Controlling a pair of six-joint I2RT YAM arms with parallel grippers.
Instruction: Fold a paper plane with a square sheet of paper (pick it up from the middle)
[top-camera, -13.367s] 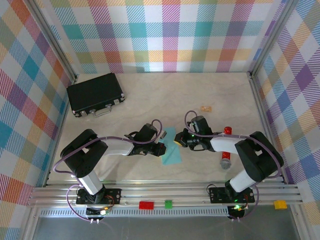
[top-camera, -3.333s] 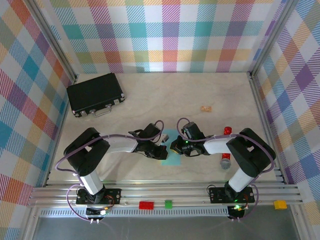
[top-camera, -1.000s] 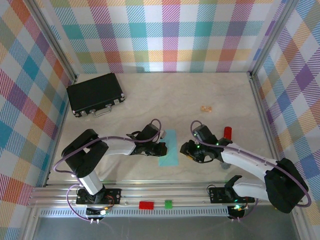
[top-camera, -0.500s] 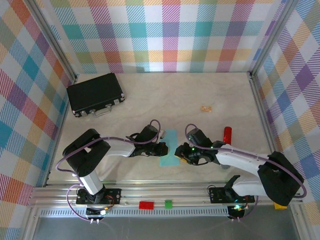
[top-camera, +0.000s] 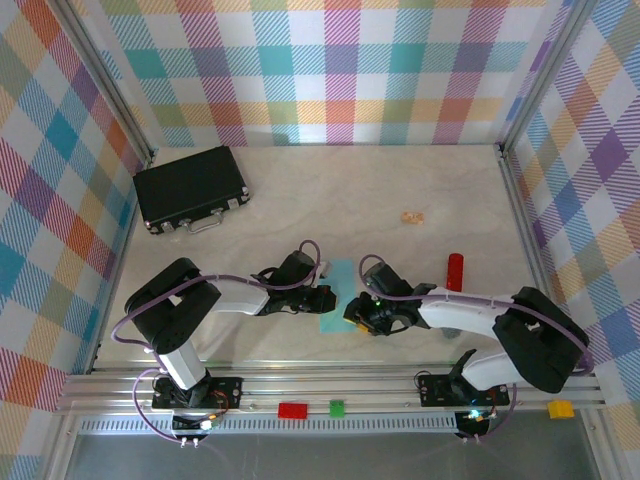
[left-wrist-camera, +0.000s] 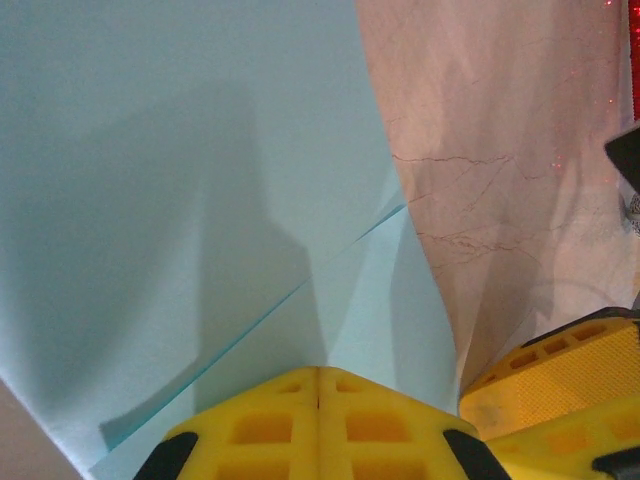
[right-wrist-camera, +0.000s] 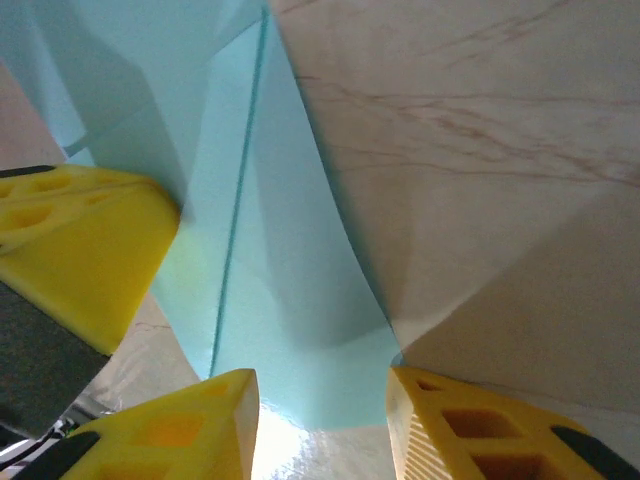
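Observation:
The light turquoise-blue sheet of paper (top-camera: 340, 282) lies on the table as a folded, narrow strip with a crease line (left-wrist-camera: 250, 320). My left gripper (top-camera: 322, 298) is at the strip's left edge. Its yellow fingers (left-wrist-camera: 250, 430) are shut tip to tip and rest on the paper (left-wrist-camera: 180, 180), with no paper seen between them. My right gripper (top-camera: 358, 316) is open at the strip's near right corner, and the paper's end (right-wrist-camera: 290, 330) lies between its two fingers (right-wrist-camera: 180, 430). The left gripper's finger (right-wrist-camera: 80, 250) shows beside the paper in the right wrist view.
A black case (top-camera: 190, 187) lies at the far left. A small tan scrap (top-camera: 411, 216) sits at the back right of centre. A red marker (top-camera: 455, 270) lies under my right arm. Plaid walls enclose the table (top-camera: 330, 190).
My right gripper has moved toward the table's near side, to the paper's near right corner. The left gripper and the paper have stayed where they were.

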